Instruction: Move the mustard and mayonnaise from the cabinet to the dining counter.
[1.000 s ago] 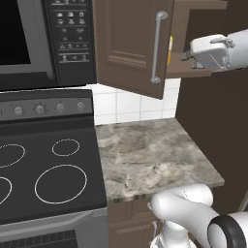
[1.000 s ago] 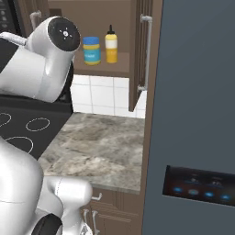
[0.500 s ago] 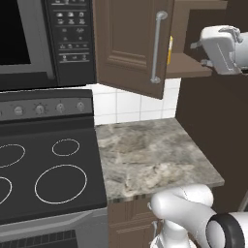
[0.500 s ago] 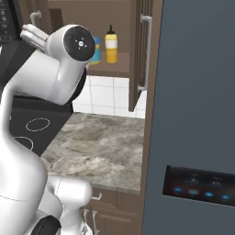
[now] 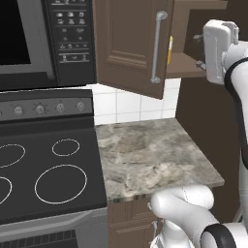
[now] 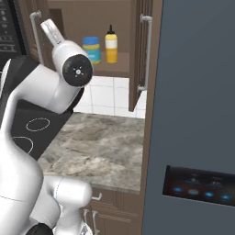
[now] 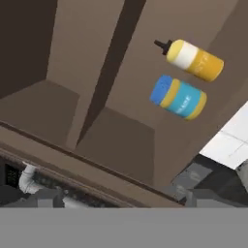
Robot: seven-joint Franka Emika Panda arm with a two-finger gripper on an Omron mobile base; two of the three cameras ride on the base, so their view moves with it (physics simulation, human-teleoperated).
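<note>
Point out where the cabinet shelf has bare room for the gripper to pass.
In the right base view, the cabinet shelf is bare from the mayonnaise leftward to the left door. The mustard stands just right of the jar, near the right door: that end is crowded. Below, the marble worktop between the stove and the fridge is bare.

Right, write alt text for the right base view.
A yellow mustard bottle and a blue-lidded mayonnaise jar stand side by side on the shelf of an open dark wooden cabinet. The white robot arm rises in front, over a marble worktop.
</note>
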